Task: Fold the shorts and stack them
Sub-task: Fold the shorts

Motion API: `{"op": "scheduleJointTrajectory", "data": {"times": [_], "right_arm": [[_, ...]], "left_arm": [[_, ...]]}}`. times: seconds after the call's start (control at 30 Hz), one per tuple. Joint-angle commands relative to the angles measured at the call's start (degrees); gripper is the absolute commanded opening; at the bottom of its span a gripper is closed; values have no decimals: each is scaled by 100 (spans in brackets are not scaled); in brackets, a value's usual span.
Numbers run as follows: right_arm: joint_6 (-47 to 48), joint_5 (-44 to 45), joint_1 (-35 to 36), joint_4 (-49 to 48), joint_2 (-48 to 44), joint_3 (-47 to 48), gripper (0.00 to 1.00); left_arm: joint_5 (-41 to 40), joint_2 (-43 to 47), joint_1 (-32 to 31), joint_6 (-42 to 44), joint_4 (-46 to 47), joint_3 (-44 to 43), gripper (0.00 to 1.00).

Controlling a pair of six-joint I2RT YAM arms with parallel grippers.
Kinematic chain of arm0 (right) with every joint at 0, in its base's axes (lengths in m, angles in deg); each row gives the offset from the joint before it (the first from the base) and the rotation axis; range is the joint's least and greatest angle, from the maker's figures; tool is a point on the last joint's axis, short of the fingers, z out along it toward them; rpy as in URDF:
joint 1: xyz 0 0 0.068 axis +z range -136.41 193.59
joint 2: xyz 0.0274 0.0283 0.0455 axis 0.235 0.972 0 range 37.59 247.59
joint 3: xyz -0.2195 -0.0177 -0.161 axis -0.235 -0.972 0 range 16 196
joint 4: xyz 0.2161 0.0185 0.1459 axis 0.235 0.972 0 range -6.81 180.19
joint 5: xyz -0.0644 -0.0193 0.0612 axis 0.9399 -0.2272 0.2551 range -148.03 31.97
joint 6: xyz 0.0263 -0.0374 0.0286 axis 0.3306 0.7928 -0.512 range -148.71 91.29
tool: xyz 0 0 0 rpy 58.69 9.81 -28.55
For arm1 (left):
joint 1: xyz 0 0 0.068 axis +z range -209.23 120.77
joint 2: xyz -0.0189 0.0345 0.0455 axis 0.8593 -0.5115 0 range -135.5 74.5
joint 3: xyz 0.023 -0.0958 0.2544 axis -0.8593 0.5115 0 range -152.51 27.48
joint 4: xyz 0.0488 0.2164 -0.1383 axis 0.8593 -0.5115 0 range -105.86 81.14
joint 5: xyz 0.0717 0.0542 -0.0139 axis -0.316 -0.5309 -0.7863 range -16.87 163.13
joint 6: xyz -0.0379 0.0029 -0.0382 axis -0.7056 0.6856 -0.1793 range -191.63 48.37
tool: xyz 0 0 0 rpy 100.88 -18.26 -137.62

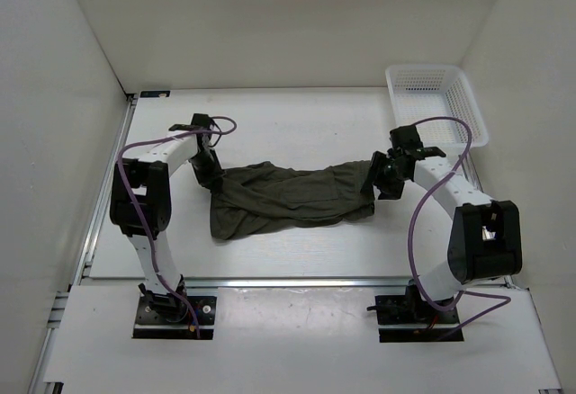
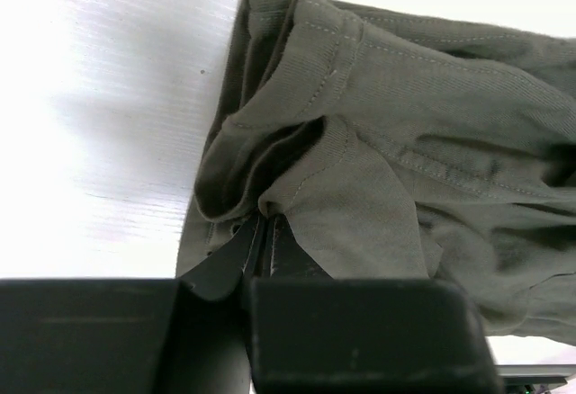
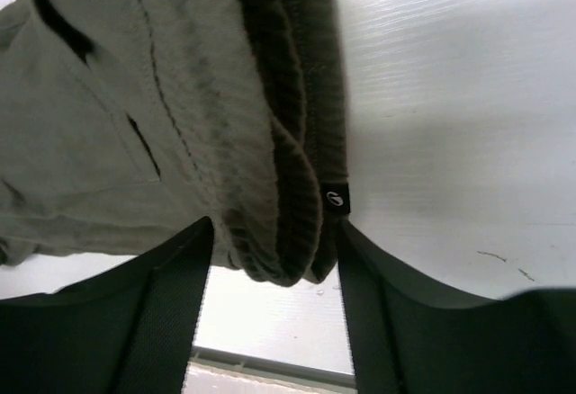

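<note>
The dark olive-green shorts (image 1: 288,198) lie spread and wrinkled across the middle of the white table, stretched between my two grippers. My left gripper (image 1: 213,178) is at the shorts' left end. In the left wrist view its jaws (image 2: 264,219) are shut on a bunched fold of the fabric (image 2: 423,115). My right gripper (image 1: 376,183) is at the shorts' right end. In the right wrist view its fingers (image 3: 274,232) stand wide apart, with the ribbed waistband (image 3: 288,178) and a small black label hanging between them, unpinched.
A white mesh basket (image 1: 468,111) stands at the back right corner of the table. White walls enclose the table on the left, back and right. A metal rail runs along the front edge, just beyond the arm bases.
</note>
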Motion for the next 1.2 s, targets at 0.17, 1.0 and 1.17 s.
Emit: {"op": "scheduleJointTrajectory", "data": {"times": [0.17,1.0,1.17], "right_arm": [[189,-169,112,-64,-195,170,40],[189,51,112,49,-353,65,9],[189,155,112,103,-616,65,37]], "left_arm": [[-146,1032,-98,-74,-326,-180,10],[-172,4032,-397,-733,-1795,1297,56],[46,3268,-248,-786,-603,1753,54]]}}
